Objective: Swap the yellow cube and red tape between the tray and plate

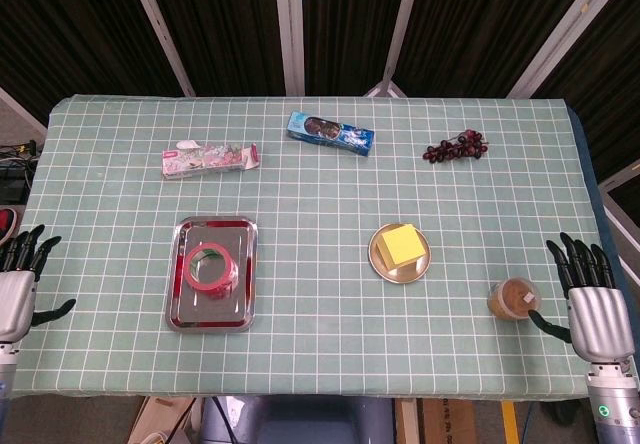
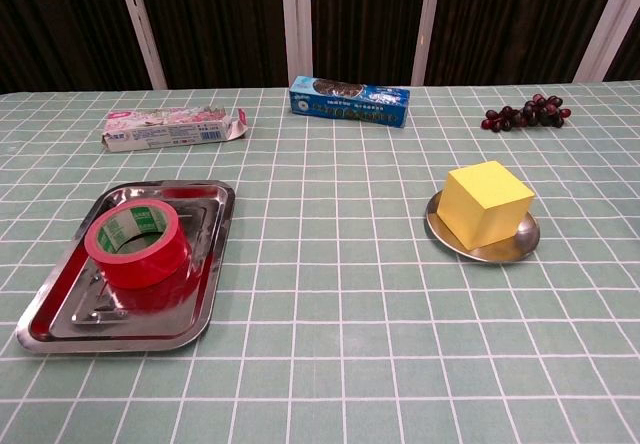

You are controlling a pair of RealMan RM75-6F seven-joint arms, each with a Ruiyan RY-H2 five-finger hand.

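Observation:
The red tape (image 1: 211, 268) (image 2: 138, 243) lies flat inside the steel tray (image 1: 238, 237) (image 2: 213, 226) on the left half of the table. The yellow cube (image 1: 400, 245) (image 2: 485, 203) sits on the small round metal plate (image 1: 383, 267) (image 2: 516, 248) right of centre. My left hand (image 1: 20, 278) hovers at the table's left edge, fingers spread, holding nothing. My right hand (image 1: 590, 291) is at the right edge near the front, fingers spread and empty. Neither hand shows in the chest view.
A brown-filled cup (image 1: 514, 298) stands just left of my right hand. At the back lie a pink box (image 1: 210, 158) (image 2: 172, 128), a blue box (image 1: 331, 133) (image 2: 350, 100) and dark grapes (image 1: 455, 148) (image 2: 526, 113).

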